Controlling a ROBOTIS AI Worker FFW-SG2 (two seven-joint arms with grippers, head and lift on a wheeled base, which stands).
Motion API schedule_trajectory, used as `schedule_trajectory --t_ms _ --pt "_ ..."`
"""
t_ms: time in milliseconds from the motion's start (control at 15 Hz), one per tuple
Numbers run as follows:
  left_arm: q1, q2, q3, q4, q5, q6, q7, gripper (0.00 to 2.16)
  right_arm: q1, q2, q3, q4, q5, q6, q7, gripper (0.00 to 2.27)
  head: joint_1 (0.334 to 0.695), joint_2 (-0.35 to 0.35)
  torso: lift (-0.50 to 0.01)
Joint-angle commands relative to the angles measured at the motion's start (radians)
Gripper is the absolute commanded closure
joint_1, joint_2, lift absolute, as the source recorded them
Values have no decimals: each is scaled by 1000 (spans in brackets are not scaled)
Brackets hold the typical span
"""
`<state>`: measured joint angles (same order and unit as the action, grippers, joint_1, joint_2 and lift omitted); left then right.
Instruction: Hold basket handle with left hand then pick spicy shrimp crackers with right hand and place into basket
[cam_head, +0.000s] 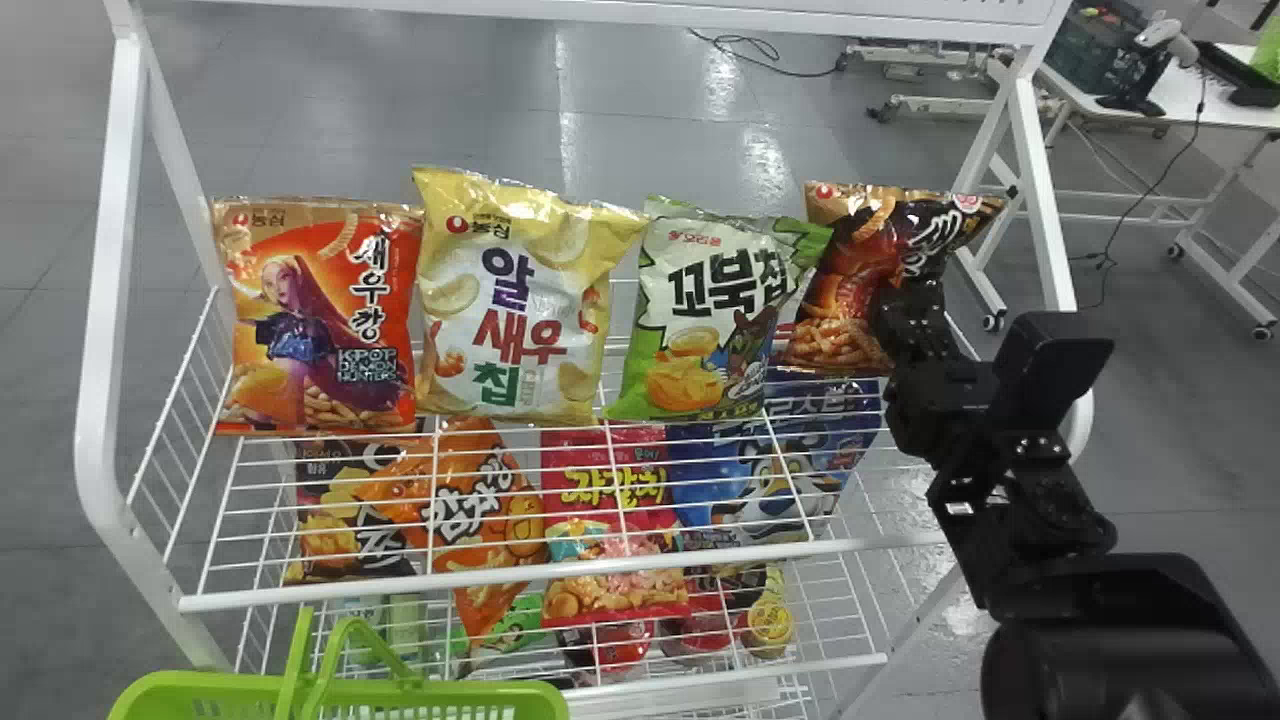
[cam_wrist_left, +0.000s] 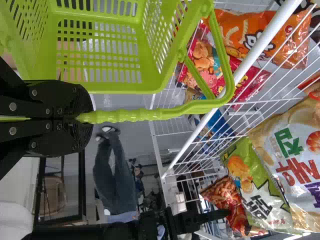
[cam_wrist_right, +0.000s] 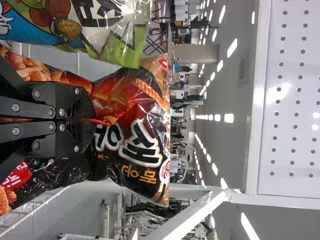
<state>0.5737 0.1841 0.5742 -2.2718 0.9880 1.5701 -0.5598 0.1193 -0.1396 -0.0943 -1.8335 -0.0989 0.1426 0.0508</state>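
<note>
At the right end of the top shelf, my right gripper (cam_head: 908, 305) is on the spicy shrimp crackers (cam_head: 850, 280), a red and black bag leaning to the right. Seen from the right wrist, the gripper (cam_wrist_right: 82, 120) pinches the crumpled middle of the bag (cam_wrist_right: 135, 135) between its closed fingers. Whether the bag's bottom touches the shelf I cannot tell. The green basket (cam_head: 200, 690) hangs at the lower left, in front of the rack. In the left wrist view my left gripper (cam_wrist_left: 82, 118) is shut on the basket handle (cam_wrist_left: 132, 115), beside the basket (cam_wrist_left: 150, 85).
Left of the crackers on the top wire shelf (cam_head: 560, 580) stand a green-white bag (cam_head: 700, 310), a yellow bag (cam_head: 520, 300) and an orange-red bag (cam_head: 320, 320). More snacks lie on lower shelves. White posts (cam_head: 1045, 190) frame the rack, one close to the right arm.
</note>
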Motion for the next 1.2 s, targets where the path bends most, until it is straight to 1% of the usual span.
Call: schedule_trajectory --t_ms 0,267,400,600,733,933,1133 --pt "0 1 -1 0 0 1 -2 1889 22 0 -8 -24 1 -21 -8 1649 695 -167 -37" --pt "0 0 -11 -6 0 1 0 1889 83 -8 -28 -158 -22 -2 -9 1649 695 -178 -37" --pt "0 -2 -19 -8 -3 1 1 1889 121 -14 -42 -239 -47 56 -9 1649 695 -186 -37" --pt "-2 -3 -27 -11 -3 1 1 1889 177 -21 -53 -305 -67 108 -16 1649 695 -197 -37" --pt "-2 -6 -27 -11 -9 1 3 1889 226 -21 -39 -351 -84 139 -16 1649 695 -205 -37" --pt "-2 -8 -27 -12 -11 1 3 1889 290 -23 -8 -424 -96 216 -16 1649 695 -191 -37" --pt "-2 -8 -28 -14 -17 1 1 1889 350 -21 15 -518 -116 384 -16 1649 695 -152 -37"
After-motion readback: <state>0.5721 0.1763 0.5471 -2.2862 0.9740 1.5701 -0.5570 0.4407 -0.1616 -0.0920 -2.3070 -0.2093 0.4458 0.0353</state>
